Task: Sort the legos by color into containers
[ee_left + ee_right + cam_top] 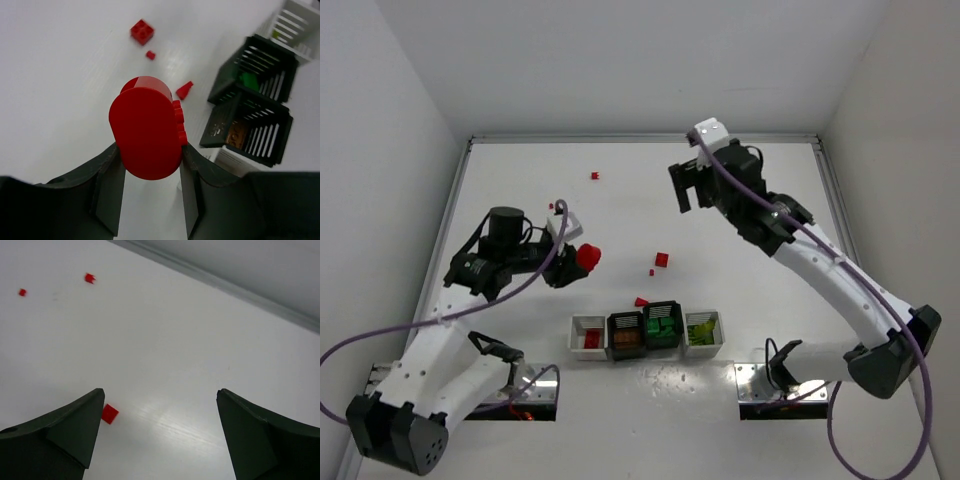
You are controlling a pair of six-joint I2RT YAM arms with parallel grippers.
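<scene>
At table [620,180] near edge, mid-width: containers [716,345]; loose red legos [662,259] scattered toward far edge.
Left gripper [570,263] clamped on red rounded lego [145,135], left side; right gripper [160,395] jaws apart, toward far edge; white walls [620,60].

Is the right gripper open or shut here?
Open. On the right gripper the jaws stand wide apart, holding nothing; a small red brick lies on the table beneath.
</scene>
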